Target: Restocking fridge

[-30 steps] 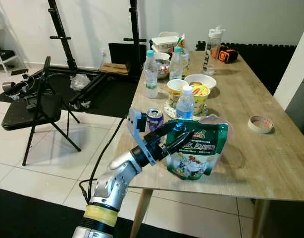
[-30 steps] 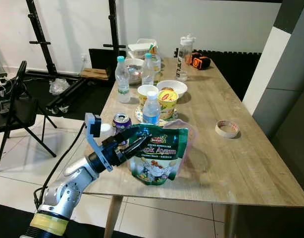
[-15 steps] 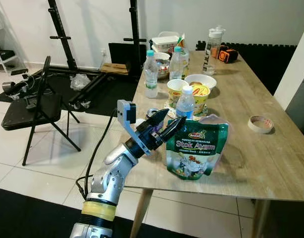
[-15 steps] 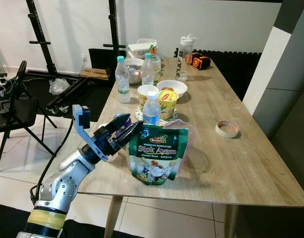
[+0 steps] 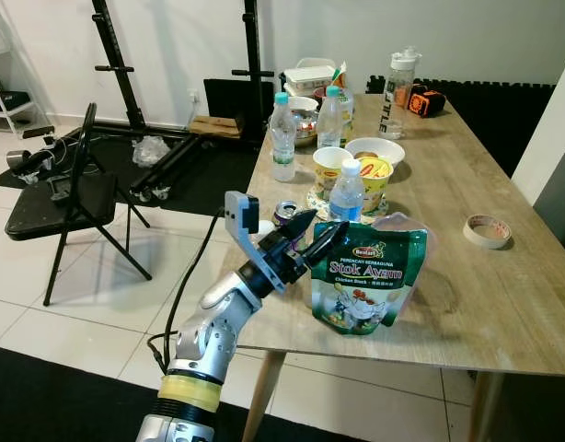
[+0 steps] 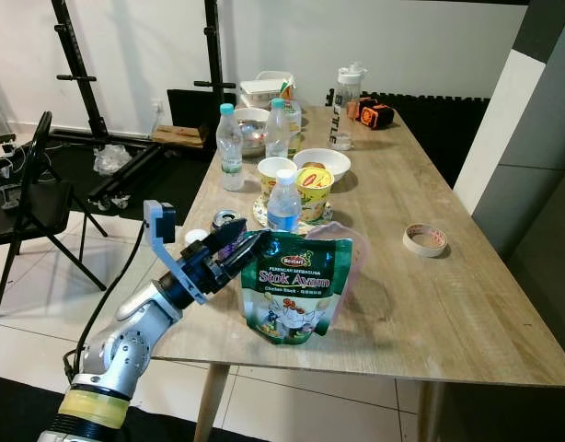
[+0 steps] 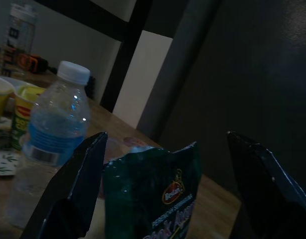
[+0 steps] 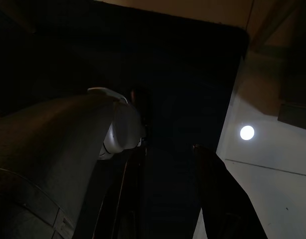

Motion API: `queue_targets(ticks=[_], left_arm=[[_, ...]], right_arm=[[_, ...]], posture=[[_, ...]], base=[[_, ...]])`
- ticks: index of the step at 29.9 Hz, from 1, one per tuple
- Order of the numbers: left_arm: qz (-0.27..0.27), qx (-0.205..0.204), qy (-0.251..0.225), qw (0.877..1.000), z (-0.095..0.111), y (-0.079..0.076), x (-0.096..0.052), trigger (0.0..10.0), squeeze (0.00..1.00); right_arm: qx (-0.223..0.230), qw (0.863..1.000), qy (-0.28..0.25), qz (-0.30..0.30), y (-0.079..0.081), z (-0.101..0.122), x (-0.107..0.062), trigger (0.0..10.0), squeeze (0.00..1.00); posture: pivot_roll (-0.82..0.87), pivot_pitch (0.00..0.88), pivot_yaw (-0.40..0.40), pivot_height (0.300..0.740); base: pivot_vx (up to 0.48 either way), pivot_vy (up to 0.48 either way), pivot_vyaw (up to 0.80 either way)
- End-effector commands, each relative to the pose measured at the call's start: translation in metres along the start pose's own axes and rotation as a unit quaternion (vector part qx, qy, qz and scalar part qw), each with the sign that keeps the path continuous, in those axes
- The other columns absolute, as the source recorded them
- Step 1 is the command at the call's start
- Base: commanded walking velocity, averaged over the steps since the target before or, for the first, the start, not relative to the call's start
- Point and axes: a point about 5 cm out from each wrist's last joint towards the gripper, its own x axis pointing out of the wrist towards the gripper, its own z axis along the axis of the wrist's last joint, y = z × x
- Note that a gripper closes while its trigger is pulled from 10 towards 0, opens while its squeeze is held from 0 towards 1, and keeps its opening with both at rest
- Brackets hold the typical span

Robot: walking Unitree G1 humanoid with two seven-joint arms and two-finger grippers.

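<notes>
At worktop [image 5: 503,304] near edge: green stock pouch [image 5: 360,287] standing upright, water bottle [image 5: 345,192] just behind. Left gripper [image 5: 309,241] level with pouch top, jaws wide, empty, beside soda can [image 5: 284,214]. Right gripper's jaws: cannot tell.

The stock pouch [image 5: 364,287] stands near the surface's [image 5: 503,304] front edge, a water bottle [image 5: 345,194] just behind it, a can [image 5: 284,213] to its left, the tape roll [image 5: 487,231] well right.

Two black fingers [image 7: 78,194] spread wide around the green pouch's [image 7: 153,199] top, a water bottle [image 7: 53,144] beside it.
</notes>
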Motion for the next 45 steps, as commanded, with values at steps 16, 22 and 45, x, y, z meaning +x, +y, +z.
queue_targets(ticks=[16,22,45], left_arm=[[-0.022,-0.007,0.022,0.999,-0.018,-0.014,0.003,10.0,0.00],[0.004,0.003,-0.030,1.000,0.002,-0.008,0.006,10.0,0.00],[0.055,-0.036,-0.019,0.998,-0.014,0.010,-0.016,10.0,0.00]], right_arm=[[0.006,1.000,0.003,-0.001,0.000,-0.001,0.000,10.0,0.00],[0.007,1.000,0.003,0.000,0.001,-0.001,0.000,10.0,0.00],[-0.001,1.000,0.006,0.000,-0.001,-0.001,0.000,10.0,0.00]], posture=[[-0.08,0.029,0.006,0.740],[-0.08,0.027,0.006,0.740],[-0.07,0.019,-0.001,0.740]], base=[[0.000,0.000,0.00],[0.000,0.000,0.00],[0.000,0.000,0.00]])
